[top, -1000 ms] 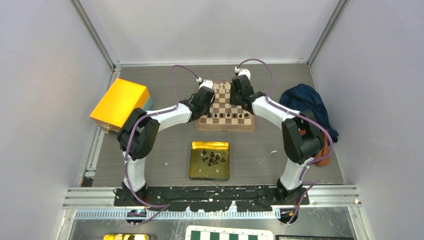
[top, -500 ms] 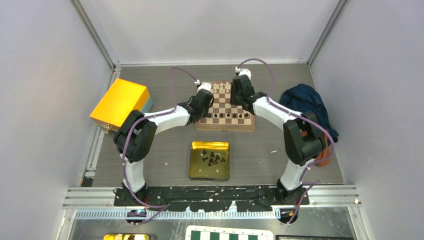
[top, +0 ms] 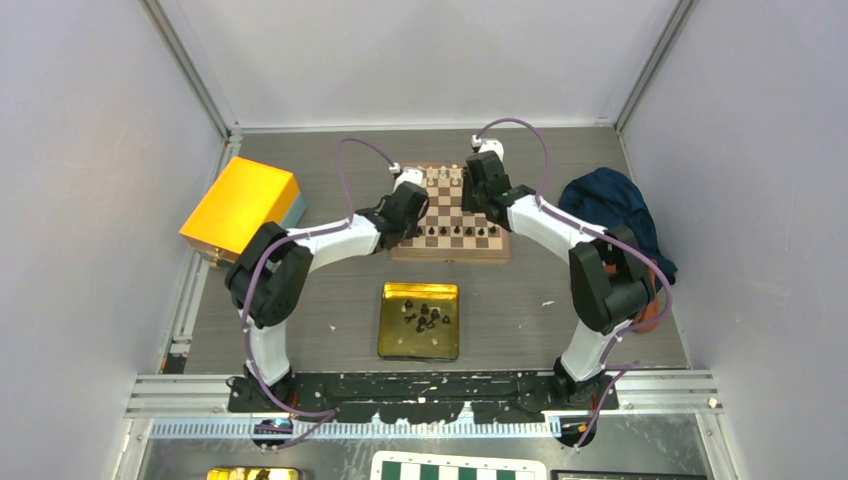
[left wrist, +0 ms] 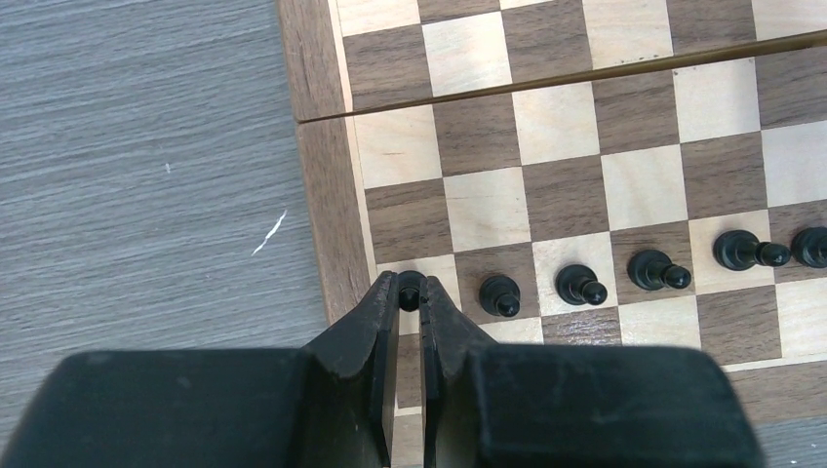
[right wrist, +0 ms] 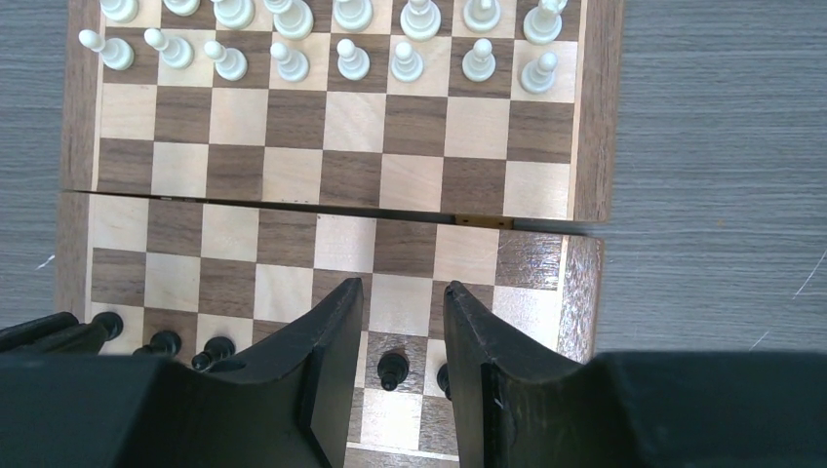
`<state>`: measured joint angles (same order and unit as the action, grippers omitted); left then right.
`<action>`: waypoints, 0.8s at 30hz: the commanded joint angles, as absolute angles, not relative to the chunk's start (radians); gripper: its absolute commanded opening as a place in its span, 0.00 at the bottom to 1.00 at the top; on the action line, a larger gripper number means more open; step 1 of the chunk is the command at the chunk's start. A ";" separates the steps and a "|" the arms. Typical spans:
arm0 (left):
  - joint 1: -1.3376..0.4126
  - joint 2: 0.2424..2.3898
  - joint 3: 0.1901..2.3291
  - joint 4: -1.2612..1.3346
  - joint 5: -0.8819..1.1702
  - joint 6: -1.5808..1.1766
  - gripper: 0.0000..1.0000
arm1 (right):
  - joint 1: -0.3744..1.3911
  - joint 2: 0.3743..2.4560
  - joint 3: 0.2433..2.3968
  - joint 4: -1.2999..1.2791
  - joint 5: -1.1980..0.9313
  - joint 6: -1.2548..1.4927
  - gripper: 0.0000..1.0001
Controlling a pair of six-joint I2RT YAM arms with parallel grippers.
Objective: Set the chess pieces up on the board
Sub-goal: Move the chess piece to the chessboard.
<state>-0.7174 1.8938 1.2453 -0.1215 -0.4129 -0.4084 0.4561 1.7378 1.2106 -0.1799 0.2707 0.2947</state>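
The wooden chessboard (top: 450,252) lies at the middle back of the table. My left gripper (left wrist: 410,285) is shut on a black pawn (left wrist: 410,293), held on the cream square in the board's left column by the brown rim (left wrist: 317,195). Several more black pawns (left wrist: 580,285) stand in the same row to its right. My right gripper (right wrist: 401,288) is open and empty above the board, with a black pawn (right wrist: 393,369) standing between its fingers. Cream-white pieces (right wrist: 341,58) fill the two far rows.
A gold tray (top: 392,345) in front of the board holds several black pieces (top: 425,318). An orange box (top: 240,205) sits at the left. A dark blue cloth (top: 610,215) lies at the right. A green-and-white board (top: 460,468) shows at the bottom edge.
My left gripper has barely shifted with the pawn. My right gripper has barely shifted.
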 commanded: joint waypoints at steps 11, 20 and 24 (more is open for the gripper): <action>-0.732 1.826 1.230 -0.095 -0.452 -0.417 0.09 | 0.455 1.674 1.204 -0.155 0.270 0.309 0.42; -0.733 1.834 1.236 -0.103 -0.463 -0.424 0.19 | 0.455 1.672 1.203 -0.156 0.268 0.308 0.42; -0.733 1.835 1.239 -0.104 -0.476 -0.425 0.33 | 0.455 1.672 1.206 -0.157 0.267 0.307 0.42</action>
